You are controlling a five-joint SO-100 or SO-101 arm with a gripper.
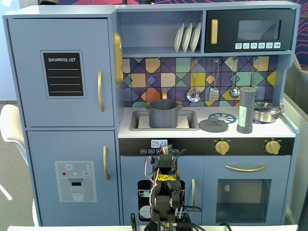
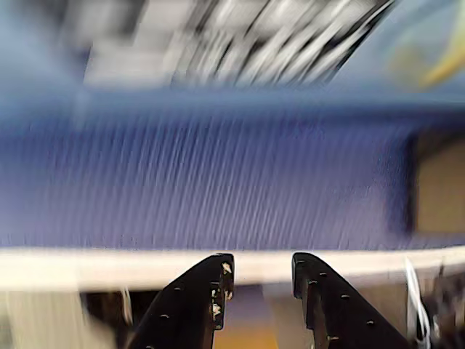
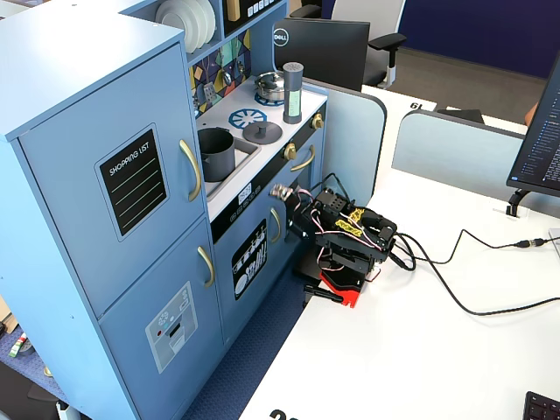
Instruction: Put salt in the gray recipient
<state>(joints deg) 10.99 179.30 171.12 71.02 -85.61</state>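
Toy kitchen w/ a small robot arm sitting folded low on the white bench [image 3: 437, 350] in front of it, well below the counter, so nothing is being reached yet. The pincer [image 2: 261, 280] is showing in the blurred wrist view w/ its two dark fingers standing apart and nothing between them; it is facing the blue cabinet front. The salt [image 1: 245, 109] is standing upright on the stovetop at the right of the counter, just beside a shiny steel pan [image 1: 266, 111] and near a flat gray lid [image 1: 213, 125]. The gray recipient [image 1: 162, 113] is sitting in the sink, mouth open upward, prob. ready to take salt from above
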